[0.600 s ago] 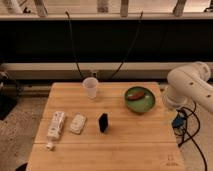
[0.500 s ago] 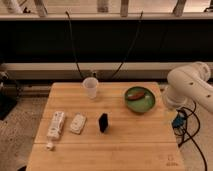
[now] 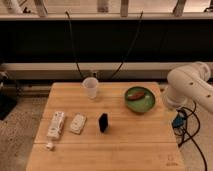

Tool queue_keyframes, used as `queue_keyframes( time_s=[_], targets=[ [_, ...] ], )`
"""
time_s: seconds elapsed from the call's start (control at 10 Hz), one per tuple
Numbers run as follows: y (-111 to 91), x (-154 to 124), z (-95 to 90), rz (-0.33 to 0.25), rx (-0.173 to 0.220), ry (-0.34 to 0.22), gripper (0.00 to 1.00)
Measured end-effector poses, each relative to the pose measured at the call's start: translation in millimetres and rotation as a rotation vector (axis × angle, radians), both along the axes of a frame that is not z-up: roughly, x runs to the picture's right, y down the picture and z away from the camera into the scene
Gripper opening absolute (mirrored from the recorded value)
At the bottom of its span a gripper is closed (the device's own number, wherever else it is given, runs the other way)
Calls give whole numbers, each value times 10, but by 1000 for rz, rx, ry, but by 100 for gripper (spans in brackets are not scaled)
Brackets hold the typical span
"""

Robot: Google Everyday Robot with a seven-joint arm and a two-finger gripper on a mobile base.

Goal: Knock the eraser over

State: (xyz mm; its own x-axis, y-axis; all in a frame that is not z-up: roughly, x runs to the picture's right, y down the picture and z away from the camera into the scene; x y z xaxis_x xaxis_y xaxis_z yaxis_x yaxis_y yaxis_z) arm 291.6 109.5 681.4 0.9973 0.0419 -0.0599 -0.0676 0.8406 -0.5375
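Observation:
The eraser (image 3: 103,122) is a small black block standing upright near the middle of the wooden table (image 3: 130,145). My white arm (image 3: 190,89) is folded at the table's right edge. The gripper (image 3: 173,116) hangs below it, just off the right edge and far to the right of the eraser, touching nothing that I can see.
A clear plastic cup (image 3: 90,88) stands behind the eraser, to its left. A green bowl (image 3: 142,105) holding a reddish-brown item (image 3: 136,94) sits at the back right. A flat white gadget (image 3: 77,123), a long white remote (image 3: 56,125) and a small white piece (image 3: 49,146) lie at left. Cables hang behind.

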Motion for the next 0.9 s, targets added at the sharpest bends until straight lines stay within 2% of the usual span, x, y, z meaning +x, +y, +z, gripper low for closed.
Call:
queue_keyframes(
  time_s=[0.7,0.9],
  targets=[
    [53,-30,10,-10,-4,4,80],
    [162,-290,86,-37,-3,0,80]
  ],
)
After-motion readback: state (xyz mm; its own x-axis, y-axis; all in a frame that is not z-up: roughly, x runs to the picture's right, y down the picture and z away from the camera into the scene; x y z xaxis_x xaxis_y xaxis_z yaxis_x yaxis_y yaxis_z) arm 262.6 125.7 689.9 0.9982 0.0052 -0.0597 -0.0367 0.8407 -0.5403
